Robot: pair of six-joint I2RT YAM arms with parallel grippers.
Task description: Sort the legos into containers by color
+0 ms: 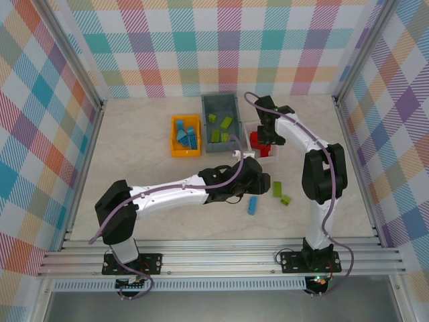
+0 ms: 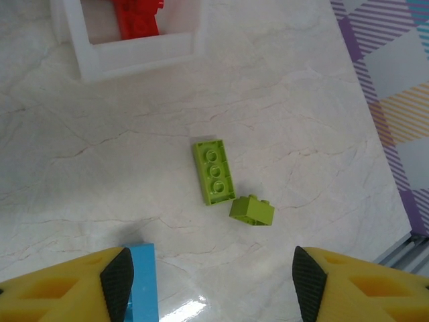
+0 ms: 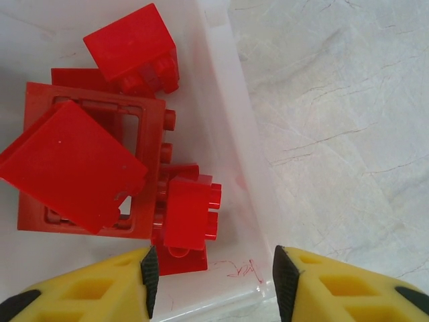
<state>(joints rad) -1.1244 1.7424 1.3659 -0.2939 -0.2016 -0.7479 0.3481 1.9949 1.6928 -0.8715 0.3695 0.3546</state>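
Observation:
My left gripper (image 2: 209, 285) is open well over the table. A light blue brick (image 2: 143, 282) lies just inside its left finger. Two lime green bricks rest ahead of it: a long one (image 2: 214, 172) hollow side up and a short one (image 2: 252, 210) on its side. From above, the left gripper (image 1: 260, 182) sits beside the blue brick (image 1: 253, 205) and the green bricks (image 1: 277, 189). My right gripper (image 3: 211, 282) hangs open and empty over the white bin (image 3: 234, 134). This bin holds red bricks (image 3: 188, 215) and a red square frame (image 3: 87, 168).
The orange-yellow bin (image 1: 185, 151) holds light blue bricks. The grey-blue bin (image 1: 222, 104) beside it holds several green ones. The white bin (image 1: 267, 158) stands right of them, under the right gripper (image 1: 267, 137). Checked walls and a metal rail border the table.

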